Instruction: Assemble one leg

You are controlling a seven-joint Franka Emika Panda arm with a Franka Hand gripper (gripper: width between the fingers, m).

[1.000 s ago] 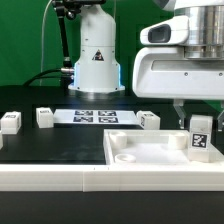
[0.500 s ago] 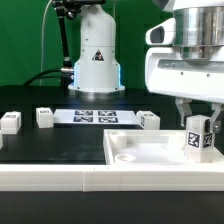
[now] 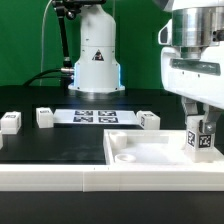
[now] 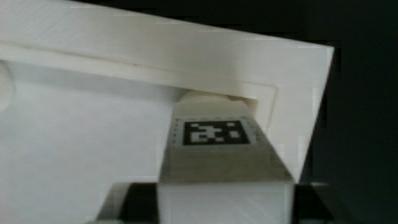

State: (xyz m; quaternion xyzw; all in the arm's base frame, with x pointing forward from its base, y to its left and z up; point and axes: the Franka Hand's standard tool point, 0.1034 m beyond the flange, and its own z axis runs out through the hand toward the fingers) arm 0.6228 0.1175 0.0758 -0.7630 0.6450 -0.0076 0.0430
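My gripper [image 3: 200, 122] is shut on a leg [image 3: 201, 140], a small white post with a black-and-white tag, held upright over the near right corner of the large white plate [image 3: 150, 152] in the exterior view. In the wrist view the leg [image 4: 221, 150] runs from between my fingers [image 4: 139, 198] down to the plate's corner socket [image 4: 235, 98], its lower end at or in the socket. I cannot tell how deep it sits. The plate's raised rim [image 4: 214, 55] frames that corner.
Three more small tagged legs [image 3: 10, 122], [image 3: 45, 117], [image 3: 149, 120] stand on the black table behind the plate. The marker board [image 3: 95, 116] lies flat at the back, before the robot base [image 3: 97, 60]. A white ledge [image 3: 60, 178] runs along the front.
My gripper has turned the leg in place at the plate's near right corner.
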